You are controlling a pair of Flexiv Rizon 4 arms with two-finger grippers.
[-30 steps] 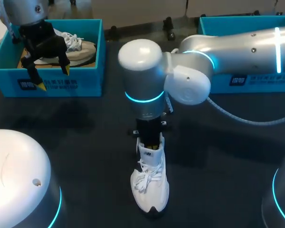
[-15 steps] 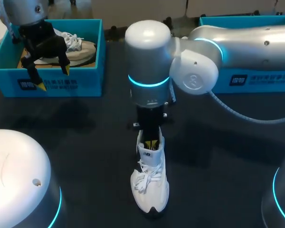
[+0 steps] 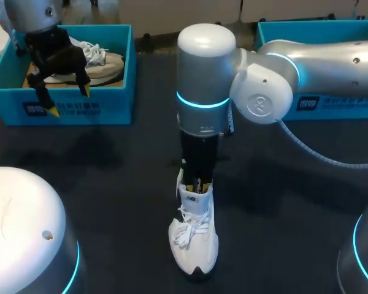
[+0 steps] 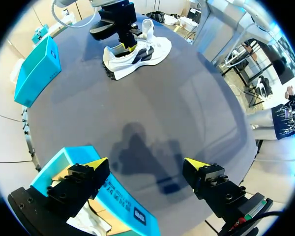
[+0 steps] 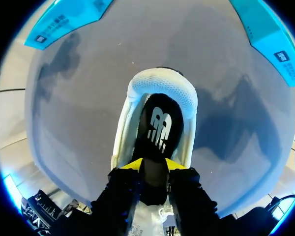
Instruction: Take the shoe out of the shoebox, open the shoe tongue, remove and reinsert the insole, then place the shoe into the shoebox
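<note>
Centre frame, your right gripper (image 3: 197, 184) has its jaws slightly open at the black logo-printed insole (image 5: 157, 128), inside the white lace-up sneaker (image 3: 194, 236) standing on the dark table (image 3: 110, 184). Once it is gripped, pull straight up and slowly, or the shoe may tip. Upper left, your left gripper (image 3: 69, 101) hangs with jaws wide apart over the teal cardboard shoebox (image 3: 80, 110).

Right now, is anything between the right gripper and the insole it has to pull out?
Nothing visible stands between them. The right gripper is in the white sneaker's opening, and the black insole lies in the shoe, not held between its fingers.
</note>
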